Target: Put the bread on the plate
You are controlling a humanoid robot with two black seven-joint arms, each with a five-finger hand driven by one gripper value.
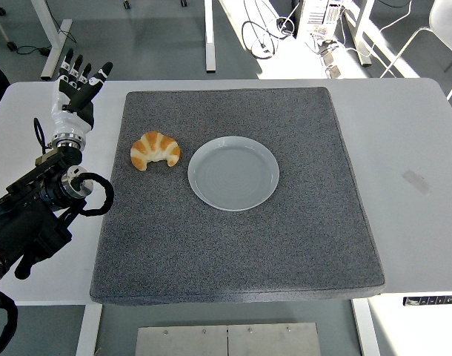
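My left robot hand (76,87) hovers with fingers spread wide, empty, over the white surface (411,141) left of the grey mat (233,252). I should approach the croissant from above and grip gently. The plate (233,173) holds nothing; the bread (155,150) lies just beside its left rim.

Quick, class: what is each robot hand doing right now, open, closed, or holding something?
Left hand: open, fingers extended, holding nothing, left of the croissant.
Right hand: not in view.
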